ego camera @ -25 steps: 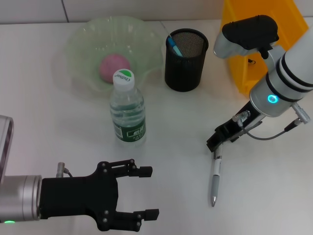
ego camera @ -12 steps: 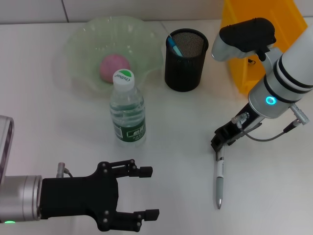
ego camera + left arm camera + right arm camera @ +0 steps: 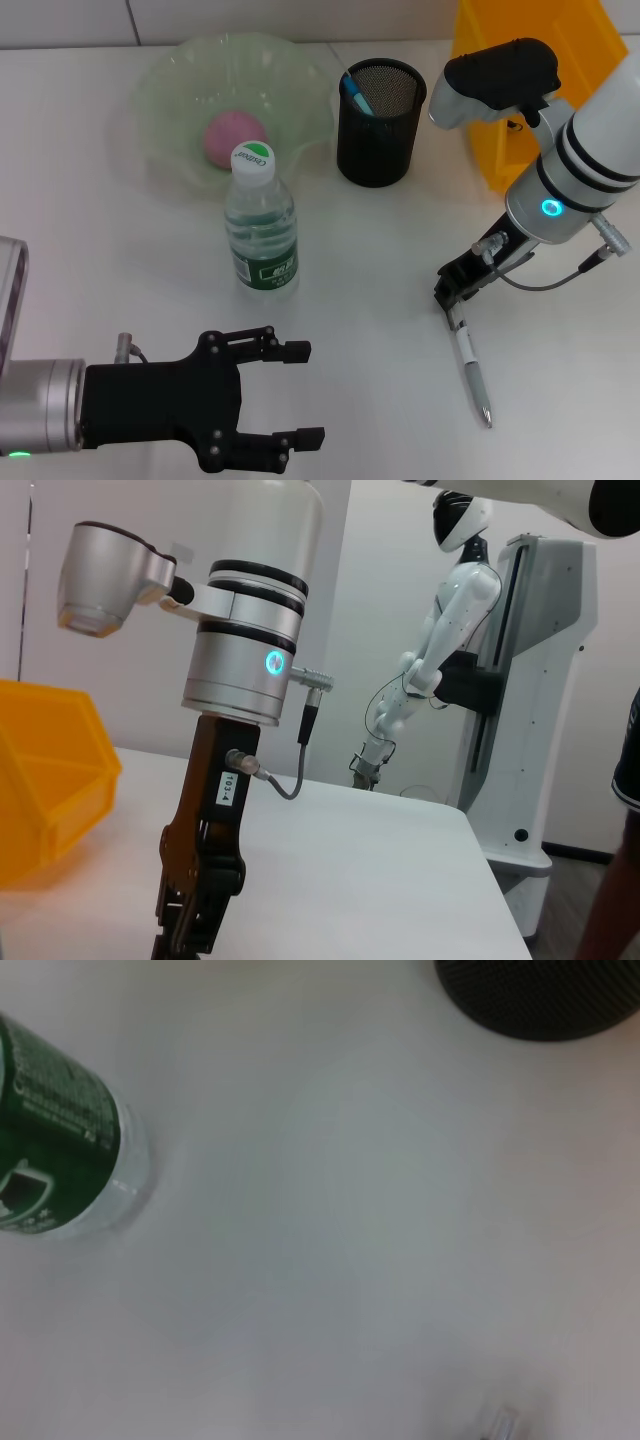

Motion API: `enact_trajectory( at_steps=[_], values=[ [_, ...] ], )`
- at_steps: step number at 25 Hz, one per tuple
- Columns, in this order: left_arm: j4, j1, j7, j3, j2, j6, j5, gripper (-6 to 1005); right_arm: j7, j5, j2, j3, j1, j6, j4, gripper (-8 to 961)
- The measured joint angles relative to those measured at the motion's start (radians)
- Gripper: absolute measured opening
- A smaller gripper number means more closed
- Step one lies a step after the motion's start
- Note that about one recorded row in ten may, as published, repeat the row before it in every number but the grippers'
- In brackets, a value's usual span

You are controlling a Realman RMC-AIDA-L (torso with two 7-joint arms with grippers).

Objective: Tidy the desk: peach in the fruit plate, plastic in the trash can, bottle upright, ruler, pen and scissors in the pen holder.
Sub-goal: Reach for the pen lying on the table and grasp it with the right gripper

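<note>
Head view: right gripper [image 3: 451, 297] closing on pen [image 3: 470, 369] top at 4 o'clock on counter [image 3: 380, 250]; left gripper [image 3: 300, 393] spread, 7 o'clock.

Right arm [image 3: 235, 670] upright over desk [image 3: 380, 860]; trash can [image 3: 45, 770] beside it.

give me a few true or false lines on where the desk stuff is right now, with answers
1. The peach lies in the fruit plate. True.
2. The bottle lies on its side. False: it stands upright, cap up.
3. The pen is in the pen holder. False: it lies on the desk, its upper end at the right tool.
4. The left tool is open near the desk's front edge, holding nothing. True.
5. The trash can stands between bottle and fruit plate. False: it is beside the pen holder, on the robot's right.
</note>
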Motion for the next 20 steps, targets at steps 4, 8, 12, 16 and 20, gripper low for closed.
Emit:
enact_trajectory(
  at_steps=[4, 8, 12, 16, 20],
  values=[
    [0.000, 0.000, -0.001, 0.000, 0.000, -0.001, 0.000, 812, 0.000, 0.001, 0.000, 0.000, 0.000, -0.002, -0.001, 265],
    [0.000, 0.000, -0.003, 0.000, 0.000, -0.001, -0.001, 812, 0.000, 0.001, 0.000, -0.001, -0.003, -0.010, -0.019, 233],
    [0.000, 0.000, -0.004, 0.000, 0.001, -0.001, -0.003, 812, 0.000, 0.001, 0.000, -0.002, -0.005, -0.013, -0.025, 185],
    [0.000, 0.000, -0.005, 0.000, 0.002, 0.001, -0.003, 812, 0.000, 0.003, 0.000, 0.000, -0.006, -0.017, -0.029, 156],
    [0.000, 0.000, -0.005, 0.000, 0.002, 0.002, -0.005, 812, 0.000, 0.015, 0.000, 0.010, -0.018, -0.025, -0.055, 178]
  ],
)
